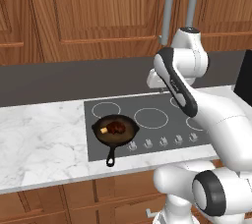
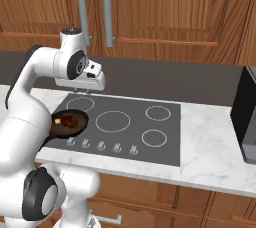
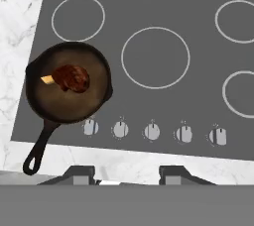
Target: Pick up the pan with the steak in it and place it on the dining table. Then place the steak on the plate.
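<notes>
Overhead, my claw (image 3: 126,173) hung above the stove (image 3: 149,61), well clear of its glass, and nothing sat between my two fingertips (image 3: 79,173); they stood partly apart, neither wide nor pinched, with only the marble counter edge (image 3: 124,163) showing in the gap. From the claw outward, in the hand view, the row of knobs (image 3: 151,132) came first, then the burner rings. The pan (image 3: 69,88) lay off to the left of my fingertips in that view and somewhat farther up, resting on the front left part of the stove just above the leftmost knob. Its handle (image 3: 39,145) ran down and to the left from the bowl, out over the stove's front edge and onto the marble, with the loop end nearest the counter's lip. That slanted line was what mattered, I judged: to take the handle I would have to shift left, come down, and turn the wrist so my fingers closed across it rather than along it. The steak (image 3: 70,78) sat inside the pan, left of centre, its pale bit pointing left. From the base cameras the claw (image 2: 86,91) showed high over the back of the stove, with the pan (image 1: 115,129) lower and nearer the front.
</notes>
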Available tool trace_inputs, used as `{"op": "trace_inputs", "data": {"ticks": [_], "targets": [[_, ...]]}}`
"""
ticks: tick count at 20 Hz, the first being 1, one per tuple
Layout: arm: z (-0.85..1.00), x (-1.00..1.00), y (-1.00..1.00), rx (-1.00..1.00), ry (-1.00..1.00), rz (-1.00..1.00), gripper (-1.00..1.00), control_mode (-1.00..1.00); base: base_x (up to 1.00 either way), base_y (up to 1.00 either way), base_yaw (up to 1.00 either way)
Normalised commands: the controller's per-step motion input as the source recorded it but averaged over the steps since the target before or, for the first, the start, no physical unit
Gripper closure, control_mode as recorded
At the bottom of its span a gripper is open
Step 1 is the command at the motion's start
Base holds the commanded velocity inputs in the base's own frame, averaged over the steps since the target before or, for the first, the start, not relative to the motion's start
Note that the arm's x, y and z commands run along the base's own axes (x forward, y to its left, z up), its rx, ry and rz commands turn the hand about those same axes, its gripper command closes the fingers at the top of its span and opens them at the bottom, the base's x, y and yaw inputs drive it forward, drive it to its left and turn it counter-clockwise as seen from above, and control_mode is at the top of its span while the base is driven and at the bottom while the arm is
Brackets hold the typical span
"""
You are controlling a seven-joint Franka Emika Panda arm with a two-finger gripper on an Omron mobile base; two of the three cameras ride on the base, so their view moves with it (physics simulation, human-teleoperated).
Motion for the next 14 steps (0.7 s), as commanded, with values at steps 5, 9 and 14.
{"op": "trace_inputs", "data": {"ticks": [5,9,14], "targets": [[-0.12,-0.12,0.08,0.01,0.04,0.00,-1.00,-1.00,0.00,0.00,0.00],[-0.26,-0.39,0.24,0.01,0.03,0.00,-1.00,-1.00,0.00,0.00,0.00],[-0.29,-0.60,0.37,0.00,0.00,0.00,-1.00,-1.00,0.00,0.00,0.00]]}}
